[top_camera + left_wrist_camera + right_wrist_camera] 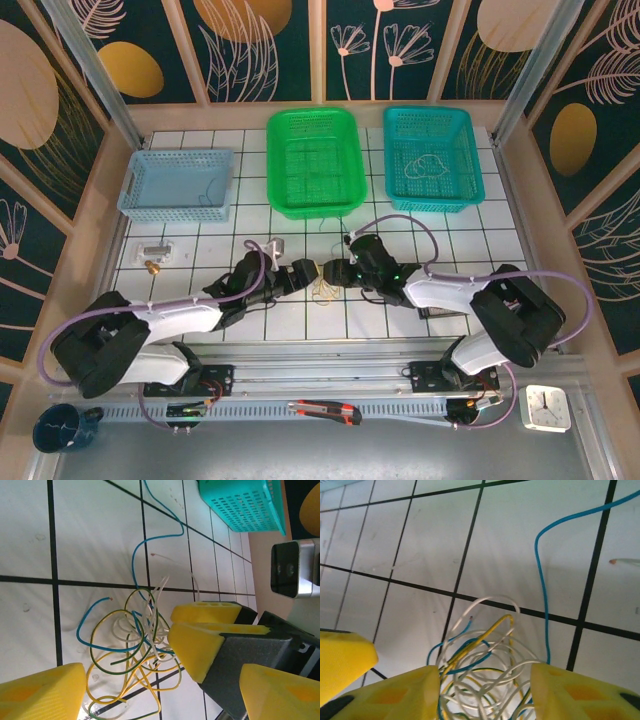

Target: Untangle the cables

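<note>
Thin plastic-coated wires (132, 650) in yellow, yellow-green, blue and whitish lie knotted in springy loops on a glossy white tabletop (95, 535) ruled with black grid lines. In the overhead view the knot sits at the middle of the frame, between the two grippers. One blue strand (540, 580) runs free of the knot towards the upper right of the right wrist view.

The left gripper (162, 667) stands released. Its blocky matte yellow fingers (42, 692) sit in the lower corners of its own view, wide apart with nothing pinched, and the knot lies just ahead of them. The right gripper (485, 692) has its wedge-shaped yellow pads (400, 692) partway apart. White and yellow loops are bunched between the pads and reach both inner faces, but I cannot tell whether the pads actually pinch the bundle.

Three perforated plastic baskets stand in a row across the upper part of the overhead view. At the left is a pale blue basket (135, 185) with what looks like a thin strand (208, 196) inside. A bright green basket (278, 165) is in the middle, and a teal basket (392, 160) at the right has a whitish coil (428, 165) on its floor. Along the bottom of that view are a dark blue mug (60, 428) at the left, a red-and-black box cutter (325, 409) near the centre and a white square clock (547, 407) at the right.
</note>
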Motion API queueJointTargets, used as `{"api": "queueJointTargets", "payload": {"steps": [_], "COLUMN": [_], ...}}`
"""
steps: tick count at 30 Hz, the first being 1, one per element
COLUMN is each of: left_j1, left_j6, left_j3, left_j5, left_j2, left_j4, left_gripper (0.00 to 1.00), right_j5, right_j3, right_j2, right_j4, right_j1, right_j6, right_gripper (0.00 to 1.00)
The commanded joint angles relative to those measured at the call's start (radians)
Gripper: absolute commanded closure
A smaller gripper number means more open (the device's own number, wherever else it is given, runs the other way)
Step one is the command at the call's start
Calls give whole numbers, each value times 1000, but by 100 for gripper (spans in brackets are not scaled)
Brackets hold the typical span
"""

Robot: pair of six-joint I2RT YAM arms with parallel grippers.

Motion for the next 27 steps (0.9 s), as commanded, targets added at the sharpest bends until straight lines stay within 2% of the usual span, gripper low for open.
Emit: {"api": "queueJointTargets", "payload": {"steps": [1,6,16,27], "left_j1": [-10,-19,-25,-27], "left_j6": [-73,-85,-79,-68], "left_j3": [-17,-12,23,81], "left_j5": [4,9,16,23], "left_j2": [25,47,120,229], "left_j4": [87,85,110,149], "left_gripper": [22,25,30,40], "right_j5": [68,84,86,86], "right_j3": [-19,-61,-99,-126], "right_j2": [13,12,25,21], "right_j4": [38,63,95,115], "right_j1": [6,6,6,7], "right_j6": [1,16,32,39], "right_gripper": [59,68,70,70]}}
